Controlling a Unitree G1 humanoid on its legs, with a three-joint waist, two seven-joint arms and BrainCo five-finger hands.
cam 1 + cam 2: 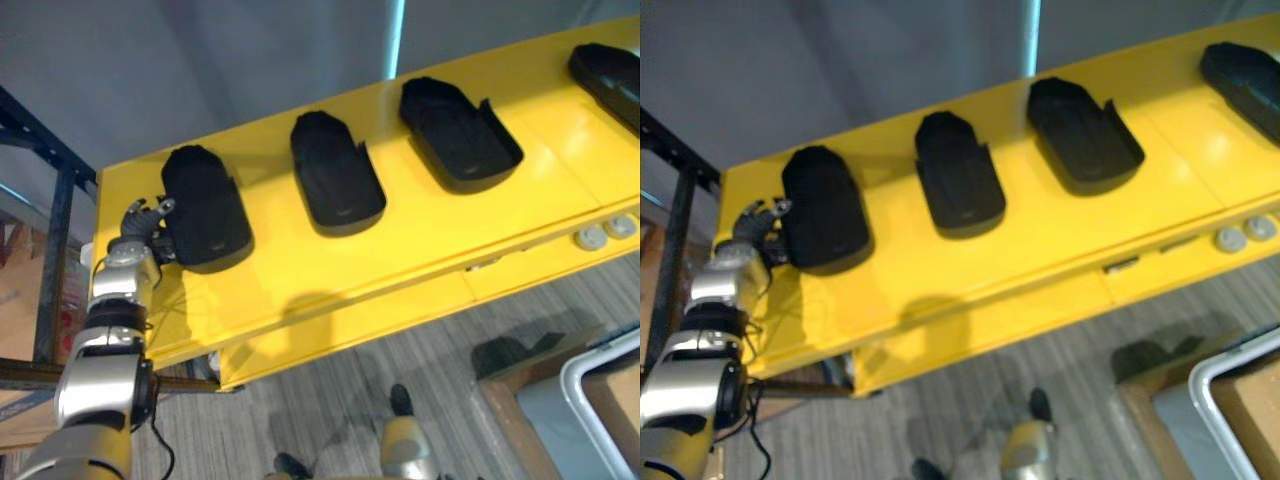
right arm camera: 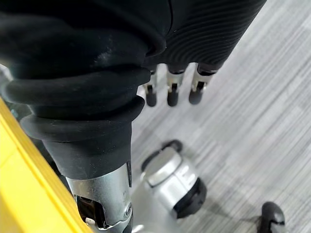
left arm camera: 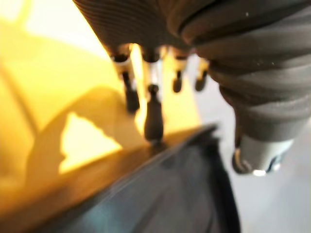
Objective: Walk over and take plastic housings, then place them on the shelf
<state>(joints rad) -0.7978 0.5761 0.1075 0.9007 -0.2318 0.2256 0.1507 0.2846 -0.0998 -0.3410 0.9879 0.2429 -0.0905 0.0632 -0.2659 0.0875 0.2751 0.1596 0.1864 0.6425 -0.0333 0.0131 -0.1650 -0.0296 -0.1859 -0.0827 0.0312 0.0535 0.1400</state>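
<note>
we note a long yellow table [image 1: 420, 250] running across the head views, with a dark metal rack [image 1: 55, 230] at its left end and a grey bin [image 1: 600, 400] on the floor at lower right. four black plastic housings lie in a row on the table, well apart: the leftmost housing [image 1: 205, 205], the second housing [image 1: 335, 175], the third housing [image 1: 455, 130] and the fourth housing [image 1: 610, 75]. the left hand [image 1: 140, 225] sits against the left edge of the leftmost housing, its fingers [image 3: 154, 116] loosely extended with a tip on the table, closed round nothing. the right hand [image 2: 172, 94] hangs over the grey floor, fingers straight and empty. two small white discs [image 1: 591, 238] rest near the table's right front edge.
</note>
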